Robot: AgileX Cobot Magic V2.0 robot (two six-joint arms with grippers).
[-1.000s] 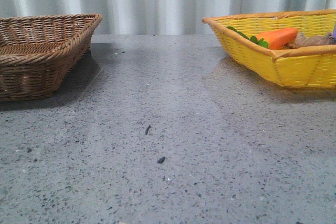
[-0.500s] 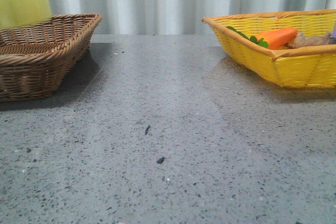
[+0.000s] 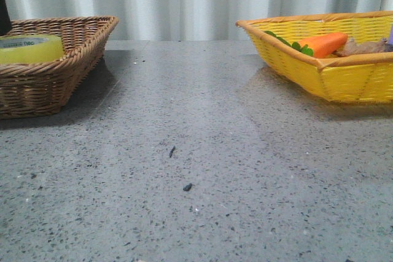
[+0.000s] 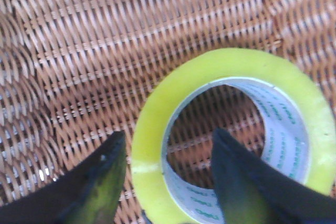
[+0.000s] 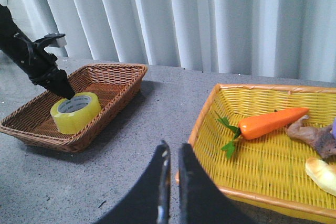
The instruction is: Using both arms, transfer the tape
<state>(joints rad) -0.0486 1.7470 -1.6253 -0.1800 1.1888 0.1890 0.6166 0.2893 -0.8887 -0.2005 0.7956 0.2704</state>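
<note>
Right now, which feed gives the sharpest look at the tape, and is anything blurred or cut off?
Left wrist view: tape close and slightly soft, left gripper fingers dark and blurred at the edge. Front view: sharp, but the tape is half hidden behind the brown basket rim. Right wrist view: clearest overall; the tape shows whole.

a: where is the tape [image 3: 29, 48]?
b: lying flat inside the wicker basket [image 3: 73, 59], with the left claw [image 4: 163, 182] astride its wall, one finger in the core.
a: and the second basket [image 3: 344, 81]?
b: well right of the wicker basket on the desk [image 3: 202, 151], a carrot toy [image 3: 323, 43] in it.
</note>
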